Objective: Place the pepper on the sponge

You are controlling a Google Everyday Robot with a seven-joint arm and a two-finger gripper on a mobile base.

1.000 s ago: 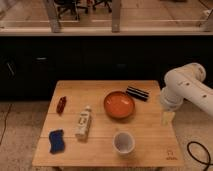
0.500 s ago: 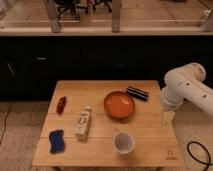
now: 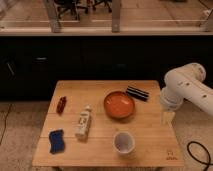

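The pepper (image 3: 61, 104), small, slim and dark red, lies near the left edge of the wooden table (image 3: 105, 151). The blue sponge (image 3: 56, 141) with wavy edges rests flat at the table's front left corner, a short way in front of the pepper and apart from it. My gripper (image 3: 167, 118) hangs from the white arm (image 3: 184, 89) at the table's right edge, far from both things and holding nothing that shows.
A white bottle (image 3: 83, 123) lies between the sponge and an orange bowl (image 3: 119, 104). A black striped block (image 3: 137, 93) sits behind the bowl, a white cup (image 3: 123, 143) in front of it. A black cable (image 3: 200, 152) runs on the floor at right.
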